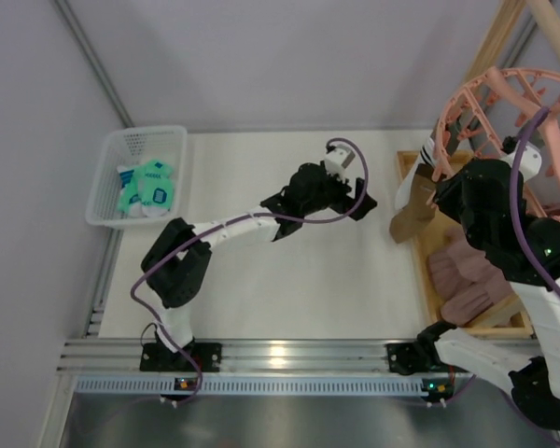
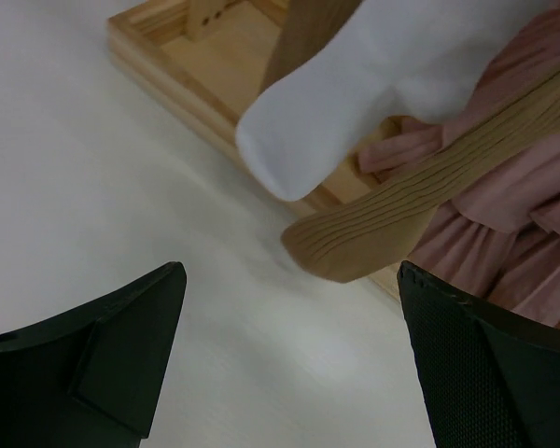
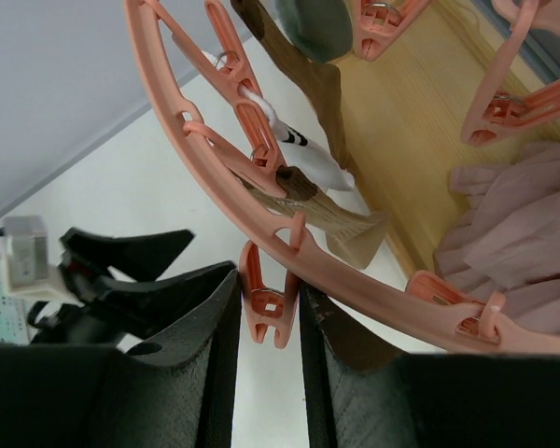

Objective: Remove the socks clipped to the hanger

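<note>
Right gripper (image 3: pixel 269 299) pinches a flat clip (image 3: pixel 266 313) of the spoked salmon plastic hanger (image 3: pixel 373 294). Left gripper (image 2: pixel 289 280) fingers stand apart near the hanger's ribbed tan sock (image 2: pixel 401 215).

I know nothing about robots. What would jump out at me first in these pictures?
The big salmon-pink hanger at the far right, a spoked ring of clips, with the right end effector closed on one clip. From it hang a white sock and a brown sock, facing the left end effector, whose jaws stand wide open. At the far left, a white basket holds mint-green socks.
</note>
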### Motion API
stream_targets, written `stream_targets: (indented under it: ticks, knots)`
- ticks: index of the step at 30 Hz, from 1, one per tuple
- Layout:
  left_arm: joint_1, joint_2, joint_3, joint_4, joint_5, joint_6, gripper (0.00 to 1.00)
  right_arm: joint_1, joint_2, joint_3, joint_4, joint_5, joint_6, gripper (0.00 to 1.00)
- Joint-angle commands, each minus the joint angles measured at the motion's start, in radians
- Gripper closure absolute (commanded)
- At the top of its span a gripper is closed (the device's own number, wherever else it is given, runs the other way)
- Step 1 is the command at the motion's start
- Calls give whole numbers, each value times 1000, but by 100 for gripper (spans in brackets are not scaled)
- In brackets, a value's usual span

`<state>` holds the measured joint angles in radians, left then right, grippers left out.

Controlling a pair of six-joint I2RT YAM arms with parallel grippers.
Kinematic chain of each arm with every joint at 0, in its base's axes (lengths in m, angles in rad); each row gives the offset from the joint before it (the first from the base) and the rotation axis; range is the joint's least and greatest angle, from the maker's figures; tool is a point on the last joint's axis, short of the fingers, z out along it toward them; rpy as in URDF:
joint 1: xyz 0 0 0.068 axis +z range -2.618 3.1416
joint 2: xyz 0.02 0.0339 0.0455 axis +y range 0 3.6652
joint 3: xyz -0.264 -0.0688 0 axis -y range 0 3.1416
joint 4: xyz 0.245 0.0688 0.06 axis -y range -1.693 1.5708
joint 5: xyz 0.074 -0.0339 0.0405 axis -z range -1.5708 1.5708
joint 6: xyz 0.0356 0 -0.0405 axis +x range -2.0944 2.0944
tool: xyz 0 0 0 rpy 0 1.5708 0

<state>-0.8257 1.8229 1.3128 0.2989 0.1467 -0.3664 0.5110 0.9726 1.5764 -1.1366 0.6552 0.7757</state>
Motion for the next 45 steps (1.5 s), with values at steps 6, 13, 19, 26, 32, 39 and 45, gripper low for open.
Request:
stream_targets:
  ticks: [6, 13, 19, 26, 32, 39, 45]
  knots:
    - [-82, 226, 340, 151, 259, 81, 2, 11, -64, -12, -52, -28, -35, 100]
    - [-154, 303, 424, 152, 545, 116, 2, 11, -74, 10, -72, -25, -39, 100]
    - [-211, 309, 405, 161, 570, 152, 21, 11, -81, 8, -69, -34, -36, 100]
    - [-211, 260, 311, 160, 284, -58, 100, 11, -84, 0, -63, -35, -27, 94]
    - [-320, 41, 89, 158, -329, 16, 100, 11, -66, 14, -63, -38, -29, 53]
    - [-464, -10, 60, 155, -807, 279, 100, 11, -46, 54, -77, -100, -9, 29]
    - [-553, 53, 131, 155, -1045, 464, 100, 11, -34, 108, -75, -158, 2, 34]
